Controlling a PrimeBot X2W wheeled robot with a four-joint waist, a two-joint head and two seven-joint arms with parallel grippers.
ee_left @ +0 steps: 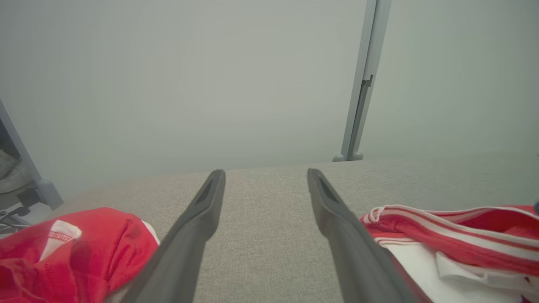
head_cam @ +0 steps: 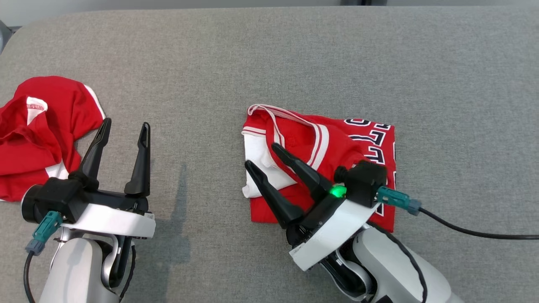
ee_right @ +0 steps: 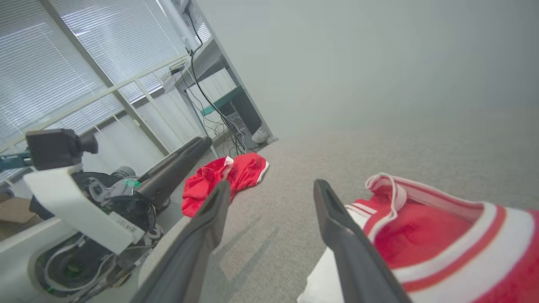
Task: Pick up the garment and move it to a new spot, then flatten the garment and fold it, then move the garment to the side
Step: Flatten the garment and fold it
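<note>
Right gripper (head_cam: 262,155) wide, empty, over near edge of folded jersey (head_cam: 342,147) on grey cushion (head_cam: 269,54). Left gripper (head_cam: 126,123) wide, beside crumpled red shirt (head_cam: 38,134). Fold looks done to me; next I pinch jersey edge, drag it aside flat.

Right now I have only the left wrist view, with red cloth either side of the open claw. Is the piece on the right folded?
Observer: Yes. The head view shows the jersey as a roughly folded rectangle, with black-and-white lettering along its right side.
Operator: Where is the right claw?
Observer: The right claw is open over the jersey's left part, gripping nothing; whether it touches the cloth I cannot tell.
</note>
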